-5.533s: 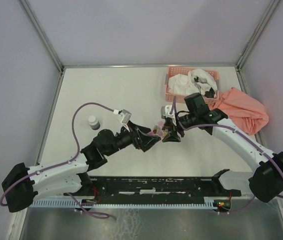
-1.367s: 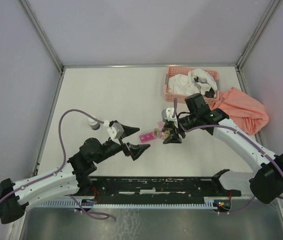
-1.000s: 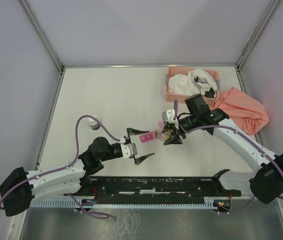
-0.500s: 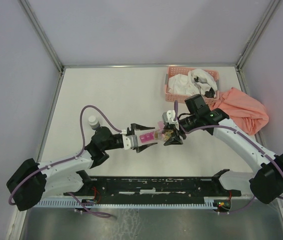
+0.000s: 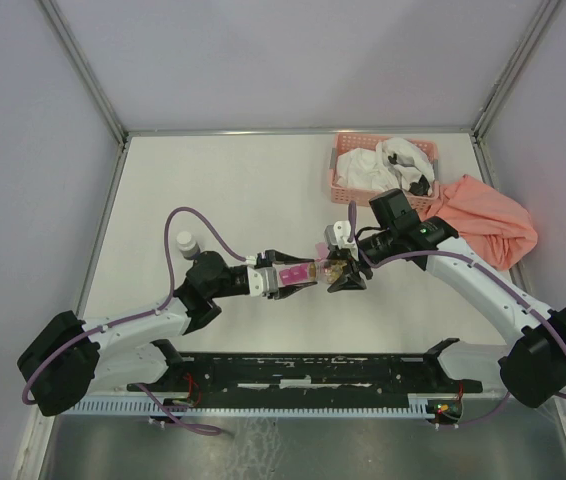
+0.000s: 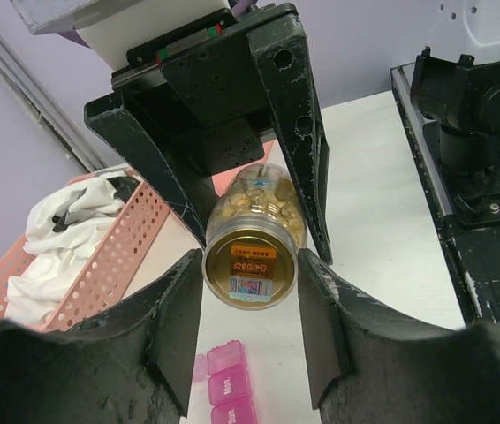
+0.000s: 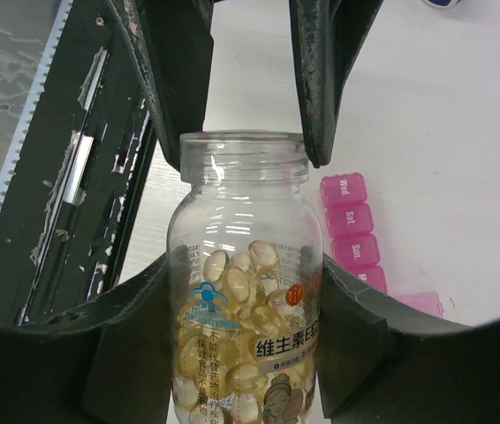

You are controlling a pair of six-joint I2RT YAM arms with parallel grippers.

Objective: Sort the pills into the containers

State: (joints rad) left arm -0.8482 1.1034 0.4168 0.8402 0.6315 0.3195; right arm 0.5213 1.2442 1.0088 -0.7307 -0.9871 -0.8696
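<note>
My right gripper (image 7: 246,340) is shut on a clear pill bottle (image 7: 246,291) full of yellow softgels, held level well above the table. In the top view that bottle (image 5: 321,268) bridges both grippers. The left gripper (image 6: 250,305) faces the bottle's gold-topped cap (image 6: 250,269), and its fingers (image 6: 175,327) touch both sides of the cap. The containers (image 7: 352,234), a slim pink strip with day labels, lie on the table under the bottle and show again between the left jaws as the containers (image 6: 228,393). One pink lid flap (image 7: 413,302) stands open.
A salmon lattice basket (image 5: 348,185) with white cloths stands at the back right, and an orange cloth (image 5: 488,220) lies beside it. A small white-capped bottle (image 5: 185,241) stands at the left. A black rail (image 5: 313,370) runs along the near edge.
The left gripper turned, lined up with the bottle's cap end and narrowed from wide open onto the cap. The right gripper and bottle stayed put.
</note>
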